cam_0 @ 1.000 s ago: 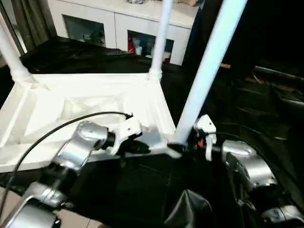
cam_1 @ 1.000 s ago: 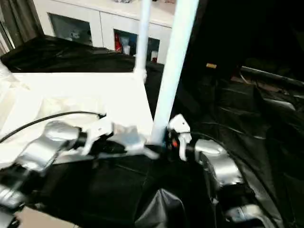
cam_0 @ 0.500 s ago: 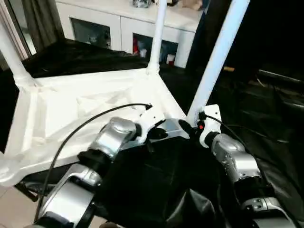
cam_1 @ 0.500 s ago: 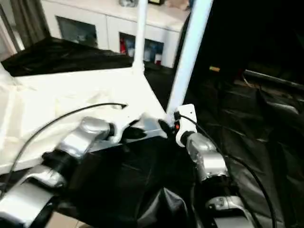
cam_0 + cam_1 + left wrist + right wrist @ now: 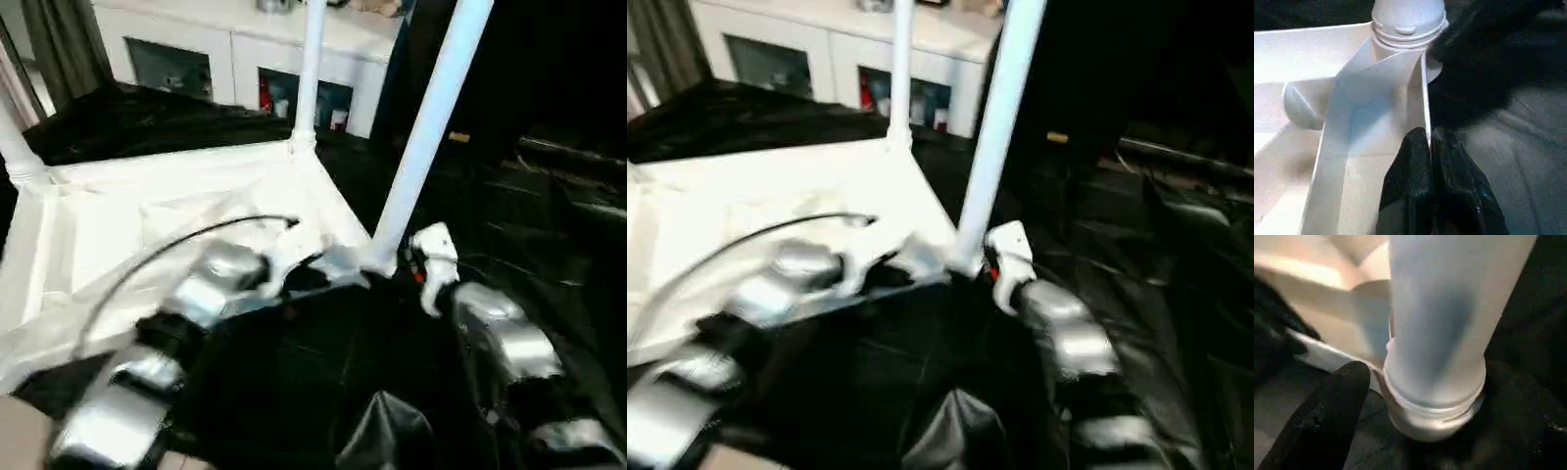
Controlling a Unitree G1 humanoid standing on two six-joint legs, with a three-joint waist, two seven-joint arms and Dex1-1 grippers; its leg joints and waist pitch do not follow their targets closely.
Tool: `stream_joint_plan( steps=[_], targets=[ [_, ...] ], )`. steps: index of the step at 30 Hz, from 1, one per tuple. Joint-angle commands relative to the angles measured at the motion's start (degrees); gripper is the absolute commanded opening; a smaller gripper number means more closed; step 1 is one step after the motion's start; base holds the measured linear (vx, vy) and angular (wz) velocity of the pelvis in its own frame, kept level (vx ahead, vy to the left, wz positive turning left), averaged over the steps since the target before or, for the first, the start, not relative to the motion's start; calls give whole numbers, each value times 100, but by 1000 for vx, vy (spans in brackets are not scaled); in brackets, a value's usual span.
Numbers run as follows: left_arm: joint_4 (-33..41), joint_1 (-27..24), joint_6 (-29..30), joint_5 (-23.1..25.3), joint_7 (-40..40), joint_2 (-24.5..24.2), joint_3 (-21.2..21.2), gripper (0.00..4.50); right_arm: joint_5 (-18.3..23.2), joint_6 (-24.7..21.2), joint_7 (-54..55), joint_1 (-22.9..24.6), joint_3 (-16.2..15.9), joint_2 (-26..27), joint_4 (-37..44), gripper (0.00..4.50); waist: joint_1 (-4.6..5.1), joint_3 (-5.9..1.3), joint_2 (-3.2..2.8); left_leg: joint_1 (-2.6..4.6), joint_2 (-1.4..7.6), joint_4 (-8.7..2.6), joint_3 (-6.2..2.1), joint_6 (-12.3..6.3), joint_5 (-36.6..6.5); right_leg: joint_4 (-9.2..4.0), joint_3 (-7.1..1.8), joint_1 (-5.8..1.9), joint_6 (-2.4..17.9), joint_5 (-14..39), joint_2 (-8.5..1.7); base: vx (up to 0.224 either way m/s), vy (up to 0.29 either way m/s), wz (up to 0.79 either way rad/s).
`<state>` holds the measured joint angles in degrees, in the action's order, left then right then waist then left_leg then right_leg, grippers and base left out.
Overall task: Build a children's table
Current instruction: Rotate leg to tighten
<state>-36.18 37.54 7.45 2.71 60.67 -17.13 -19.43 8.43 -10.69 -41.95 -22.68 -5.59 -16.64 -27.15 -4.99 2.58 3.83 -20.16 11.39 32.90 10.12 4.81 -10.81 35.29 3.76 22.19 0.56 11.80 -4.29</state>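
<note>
The children's table lies upside down, its white ribbed top (image 5: 147,211) on black sheeting. Three legs stand up from corner sockets: one at the left (image 5: 14,147), one at the far corner (image 5: 308,78) and one at the near right corner (image 5: 431,127). My left gripper (image 5: 1429,144) is shut on the thin rim of the top, just beside the near right socket (image 5: 1408,22). My right gripper (image 5: 397,266) is at the base of the near right leg (image 5: 1440,333). It stands open, with one black finger (image 5: 1332,411) slightly off the leg's collar.
A white cabinet with glass doors (image 5: 245,59) stands behind the table. Crumpled black sheeting (image 5: 549,215) covers the ground to the right and in front. A black cable (image 5: 186,240) arcs over my left forearm. A dark curtain (image 5: 59,39) hangs at the far left.
The camera has hardly moved. Both grippers stay at the same near right corner, and the table has turned a little with its legs.
</note>
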Motion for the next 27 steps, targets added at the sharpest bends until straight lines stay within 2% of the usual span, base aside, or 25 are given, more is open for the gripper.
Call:
stream_joint_plan(
  steps=[1,3,5,6,9,11,12,14,15,18,20,22,27],
  targets=[
    [356,-256,-89,-261,698,-73,-225,0,59,59,-457,0,-132,-151,143,389,-25,-332,11,-10,223,-356,-56,-246,-703,-369,-285,-280,1161,461,-438,0,0,0],
    [540,-345,42,-344,918,-193,-253,0,84,40,-606,15,-124,-233,192,389,-30,-321,-22,21,229,-345,-36,-354,-556,-333,-284,-258,1351,101,-418,0,0,0],
    [916,-526,248,-478,1293,-454,-301,0,73,10,-942,73,-194,-403,317,389,-37,-321,-22,30,234,-344,-28,-375,-538,-318,-282,-259,1401,26,-413,0,0,0],
    [1071,-628,271,-525,1407,-575,-269,0,120,-4,-1180,128,-256,-493,427,389,-23,-312,3,17,225,-344,-18,-418,-530,-320,-280,-263,1420,25,-408,0,0,0],
    [1159,-694,273,-537,1474,-639,-238,0,204,-19,-1337,161,-309,-560,505,389,-27,-306,-8,31,231,-346,-16,-414,-588,-332,-283,-261,1415,143,-413,0,0,0],
    [1235,-742,275,-555,1522,-680,-222,0,240,-30,-1503,205,-354,-615,565,389,-22,-299,7,26,229,-350,-16,-386,-663,-349,-284,-261,1386,294,-413,0,0,0],
    [1295,-768,299,-563,1541,-700,-216,0,248,-36,-1581,222,-367,-635,583,389,-28,-291,-14,33,235,-357,-19,-324,-791,-370,-290,-255,1346,513,-425,0,0,0],
    [1416,-809,371,-596,1562,-736,-214,0,222,-21,-1634,236,-379,-645,565,389,-24,-291,-15,32,237,-364,-24,-268,-850,-375,-291,-256,1316,628,-427,0,0,0],
    [1495,-831,429,-626,1563,-757,-217,0,232,-32,-1636,232,-356,-629,561,365,-22,-292,-4,31,233,-364,-25,-244,-831,-375,-289,-253,1295,644,-419,0,0,0],
    [1562,-851,481,-649,1559,-768,-211,0,286,-66,-1641,230,-335,-617,580,356,-24,-299,-26,32,227,-358,-25,-251,-748,-358,-290,-254,1303,509,-410,0,0,0],
    [1584,-867,513,-673,1553,-752,-196,0,305,-61,-1622,227,-335,-604,573,348,-16,-307,-19,31,221,-350,-23,-261,-689,-347,-289,-261,1325,385,-405,0,0,0],
    [1593,-876,522,-671,1540,-741,-193,0,317,-65,-1628,229,-330,-594,568,323,-11,-314,-25,28,218,-341,-20,-287,-644,-339,-290,-266,1358,283,-402,0,0,0],
    [1675,-952,626,-716,1484,-710,-184,0,348,-120,-1491,284,-230,-482,506,293,-2,-313,-26,30,221,-343,-22,-284,-671,-341,-286,-271,1381,298,-404,0,0,0]
  ],
)
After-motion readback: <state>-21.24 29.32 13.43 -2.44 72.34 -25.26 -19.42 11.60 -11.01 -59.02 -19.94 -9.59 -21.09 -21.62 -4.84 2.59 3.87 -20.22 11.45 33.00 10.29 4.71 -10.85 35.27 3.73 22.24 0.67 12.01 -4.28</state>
